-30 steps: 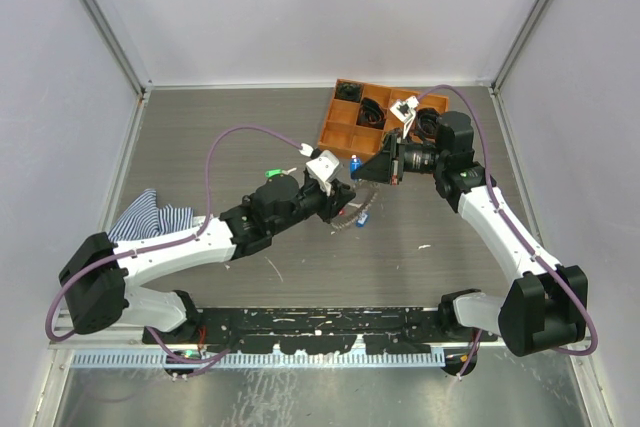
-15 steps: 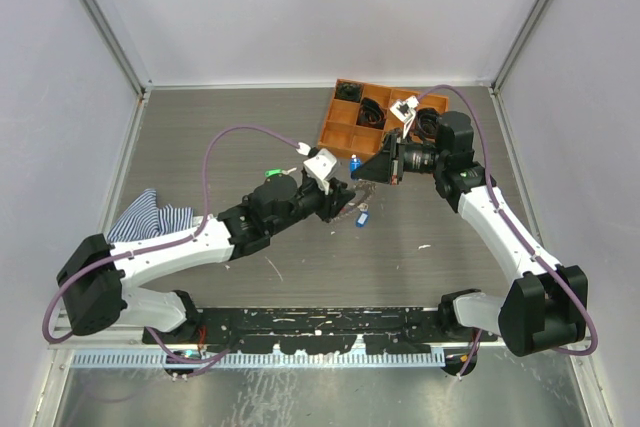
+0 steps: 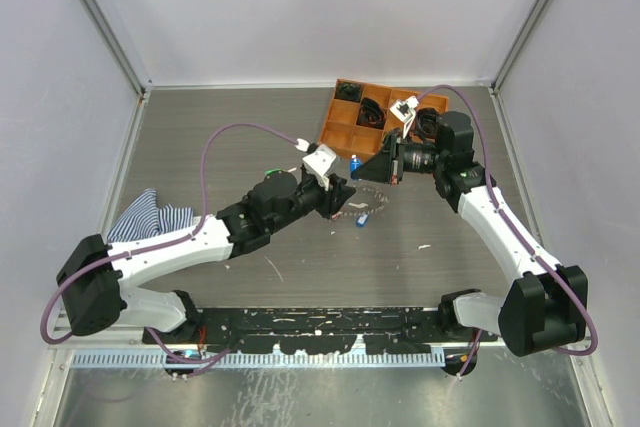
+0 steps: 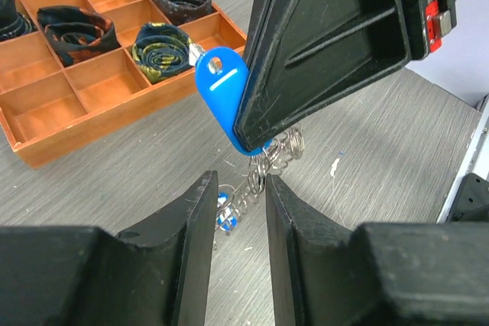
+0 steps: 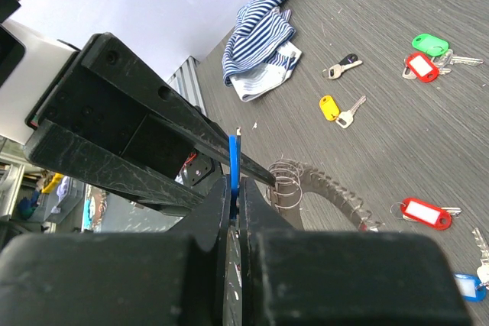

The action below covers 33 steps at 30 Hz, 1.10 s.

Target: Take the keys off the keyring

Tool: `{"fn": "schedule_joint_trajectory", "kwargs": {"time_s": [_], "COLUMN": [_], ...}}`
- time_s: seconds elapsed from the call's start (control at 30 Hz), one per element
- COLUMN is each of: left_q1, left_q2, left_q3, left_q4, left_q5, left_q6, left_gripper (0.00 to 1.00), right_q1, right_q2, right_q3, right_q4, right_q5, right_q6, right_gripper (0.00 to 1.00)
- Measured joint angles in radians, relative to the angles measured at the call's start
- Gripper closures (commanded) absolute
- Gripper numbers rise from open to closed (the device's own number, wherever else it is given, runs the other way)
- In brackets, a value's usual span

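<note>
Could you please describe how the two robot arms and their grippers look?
Both the left arm and the right arm have white rounded links joined by bulky black joints. A thin purple cable loops along each. The left gripper and right gripper are matte black, with flat, wedge-shaped fingers hollowed outside.

1. The left end effector holds its black fingers a narrow gap apart at the bottom.
2. Past the gap shows the wiry keyring.
3. The right end effector pinches a blue tag just above it.
4. An orange tray holds dark coiled bundles.
</note>
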Motion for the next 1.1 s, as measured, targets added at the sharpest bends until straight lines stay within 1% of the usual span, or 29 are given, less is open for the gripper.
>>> {"fn": "schedule_joint_trajectory", "kwargs": {"time_s": [0.7,0.83,0.87,0.93,0.97,1.1], "left_q1": [0.000,0.000,0.000,0.000,0.000,0.000], "left_q2": [0.009,0.013,0.013,0.016,0.018,0.020], "left_q3": [0.021,0.021,0.021,0.021,0.021,0.021], "left_q4": [-0.013,-0.013,-0.013,-0.012,-0.012,-0.011], "left_q5": [-0.012,-0.012,-0.012,-0.011,-0.010,0.001], "left_q6": [0.000,0.000,0.000,0.000,0.003,0.007], "left_gripper": [0.70,0.77,0.81,0.96,0.99,1.00], "right_q1": [0.001,0.002,0.002,0.002,0.002,0.002], "right_q2": [0.000,0.000,0.000,0.000,0.000,0.000], "right_q3": [0.000,0.000,0.000,0.000,0.000,0.000], "right_q4": [0.000,0.000,0.000,0.000,0.001,0.001], "right_q5": [0.000,0.000,0.000,0.000,0.001,0.003], "right_q6": [0.004,0.004,0.005,0.004,0.004,0.004], "right_gripper": [0.99,0.99,0.99,0.99,0.99,0.99]}}
